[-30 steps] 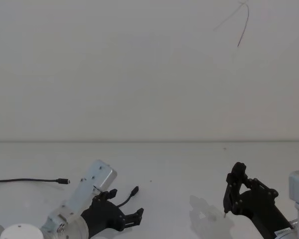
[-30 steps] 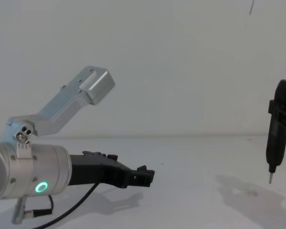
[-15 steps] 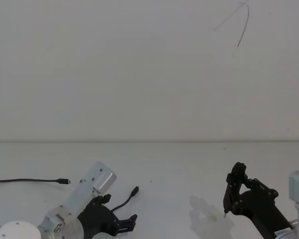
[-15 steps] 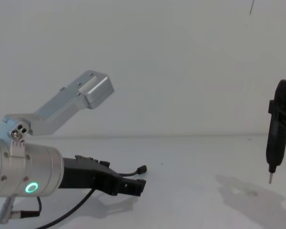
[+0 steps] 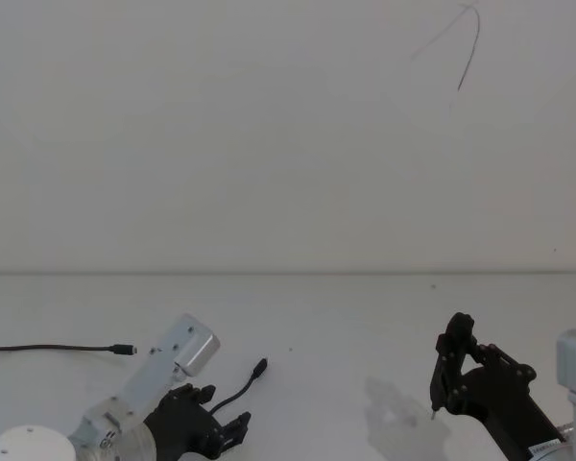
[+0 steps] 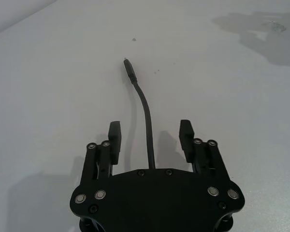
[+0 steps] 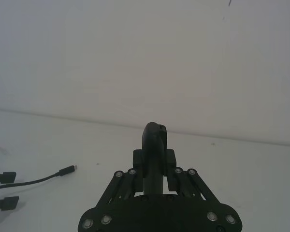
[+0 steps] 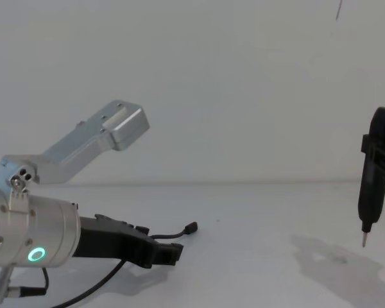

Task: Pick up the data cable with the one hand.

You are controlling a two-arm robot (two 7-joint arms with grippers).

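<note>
Jaws spread, left hand point(image 6: 150, 134) low, astride data cable point(image 6: 144, 102)

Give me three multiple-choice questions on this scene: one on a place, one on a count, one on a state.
1. Where does the data cable run? A between the left gripper's fingers; B into a tray; C up the wall.
2. How many black cables are on the table? A one; B two; C four.
3. The right gripper is: A open; B shut on the pen-like tool; C holding the cable.
Answers: A, the left wrist view shows it between the open fingers; B, the head view shows it plus a thinner wire; B, its fingers clamp the tool.
</note>
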